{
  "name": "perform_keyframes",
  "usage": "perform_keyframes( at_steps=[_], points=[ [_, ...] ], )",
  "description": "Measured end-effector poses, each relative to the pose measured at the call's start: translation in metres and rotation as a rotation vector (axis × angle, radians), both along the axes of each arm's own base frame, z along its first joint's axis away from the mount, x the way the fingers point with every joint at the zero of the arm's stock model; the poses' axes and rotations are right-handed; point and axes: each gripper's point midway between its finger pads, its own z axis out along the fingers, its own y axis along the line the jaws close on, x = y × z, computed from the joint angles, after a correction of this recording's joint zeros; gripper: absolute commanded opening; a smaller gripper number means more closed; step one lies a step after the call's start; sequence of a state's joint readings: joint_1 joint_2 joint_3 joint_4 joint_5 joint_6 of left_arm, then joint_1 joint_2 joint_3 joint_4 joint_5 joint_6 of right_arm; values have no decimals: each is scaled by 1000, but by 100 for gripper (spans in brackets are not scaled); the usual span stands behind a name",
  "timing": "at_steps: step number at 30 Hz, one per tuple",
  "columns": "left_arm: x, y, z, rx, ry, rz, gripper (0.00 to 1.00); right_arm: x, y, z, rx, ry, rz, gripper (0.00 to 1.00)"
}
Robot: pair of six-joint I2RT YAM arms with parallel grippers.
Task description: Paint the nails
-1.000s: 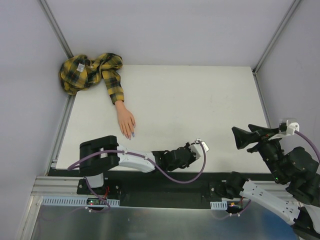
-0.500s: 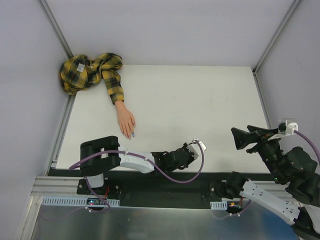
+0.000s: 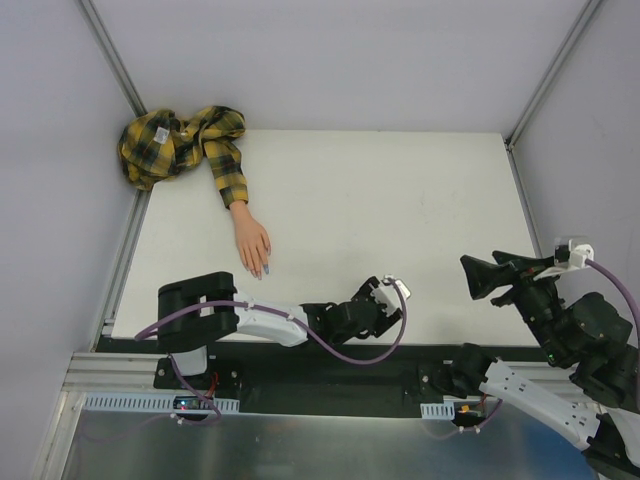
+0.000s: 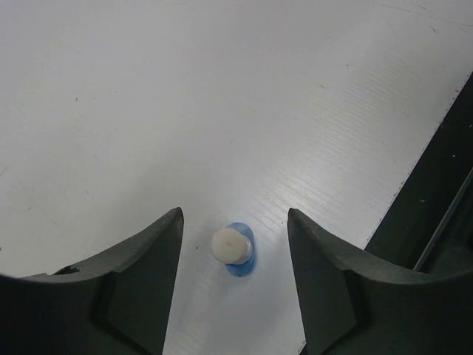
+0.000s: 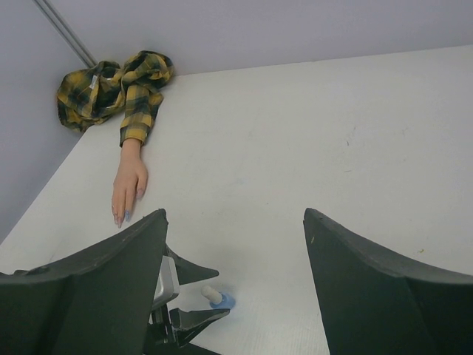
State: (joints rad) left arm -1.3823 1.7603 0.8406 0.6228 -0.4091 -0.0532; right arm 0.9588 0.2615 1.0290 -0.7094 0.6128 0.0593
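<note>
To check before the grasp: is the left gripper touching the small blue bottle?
Apart. The left wrist view shows the bottle standing between the open fingers of the left gripper, with bare table on both sides of it.

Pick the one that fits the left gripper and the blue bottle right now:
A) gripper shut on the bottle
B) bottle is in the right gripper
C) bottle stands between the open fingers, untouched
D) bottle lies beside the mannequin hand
C: in the left wrist view the blue bottle stands cap up inside the open left gripper, with bare table showing on both sides of it.
</note>
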Motion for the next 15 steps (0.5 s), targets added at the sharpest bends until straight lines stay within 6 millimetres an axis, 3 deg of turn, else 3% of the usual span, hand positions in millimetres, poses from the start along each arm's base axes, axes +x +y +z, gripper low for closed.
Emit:
perform_keyframes(
  at_steps=[4, 7, 10, 12, 15],
  points=[
    [2, 6, 11, 0, -7, 17, 70, 1, -1, -2, -17, 11, -10, 79],
    [2, 13, 33, -20, -7, 28, 76, 2, -8, -3, -56, 38, -44, 84],
    [1, 21, 70, -74, 3, 41, 80, 4, -18, -1, -100, 73, -95, 88],
    [4, 26, 98, -115, 23, 51, 82, 6, -22, 0, -133, 97, -126, 99],
    [18, 43, 146, -208, 74, 84, 89, 10, -20, -4, -192, 135, -142, 100]
  ],
)
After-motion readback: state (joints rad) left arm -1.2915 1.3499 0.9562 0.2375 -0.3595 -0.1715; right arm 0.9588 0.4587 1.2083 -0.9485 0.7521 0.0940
